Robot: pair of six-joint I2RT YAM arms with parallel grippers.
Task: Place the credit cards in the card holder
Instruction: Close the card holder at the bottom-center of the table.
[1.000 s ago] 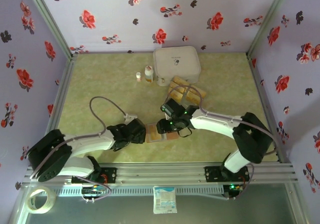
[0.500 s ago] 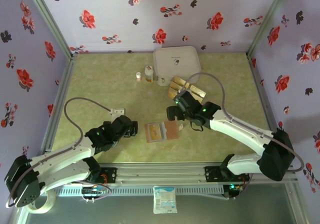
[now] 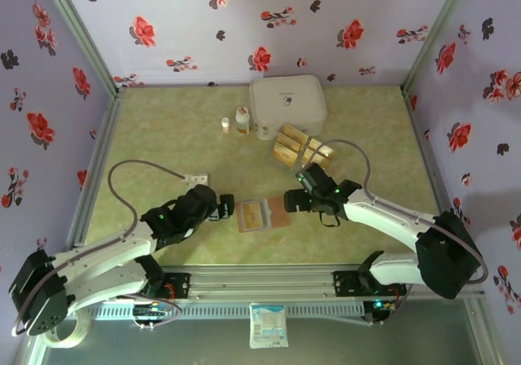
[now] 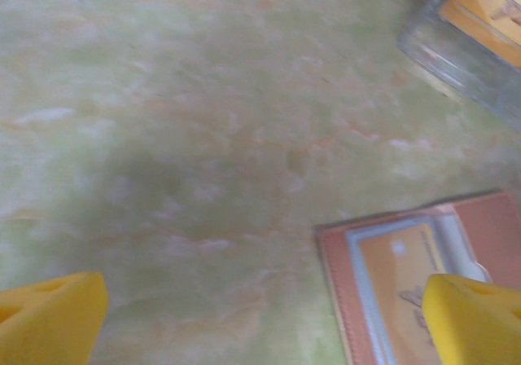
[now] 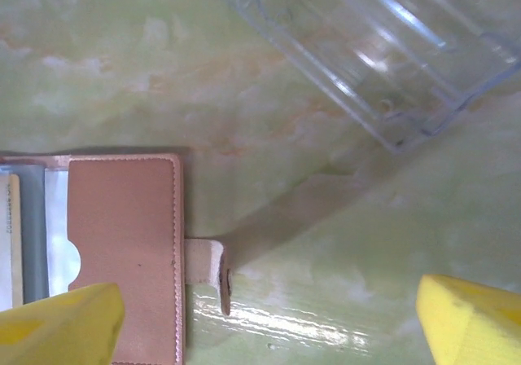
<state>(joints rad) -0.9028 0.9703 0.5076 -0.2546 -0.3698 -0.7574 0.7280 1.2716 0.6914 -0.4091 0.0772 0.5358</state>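
One card [image 3: 251, 213] sits in the open holder [image 3: 278, 212]. The other cards [image 3: 303, 148] stand in the rack [image 5: 383, 63] beyond the holder. The left end effector [image 4: 260, 320] and right end effector [image 5: 269, 320] flank the holder, both spread and empty.

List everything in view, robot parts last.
card holder: one, reddish-brown, open flat, centre
credit cards: several, golden-yellow, in the rack; one more in the card holder
rack: one, clear plastic, behind the card holder
zip case: one, white, far edge
bottles: two, small, whitish, left of the zip case
tape roll: one, off-white, near left corner
packet: one, white and blue, near rail
table: one, green marbled, under it all
left gripper: one, yellow fingertips, open, left of the card holder
right gripper: one, yellow fingertips, open, at its clasp side
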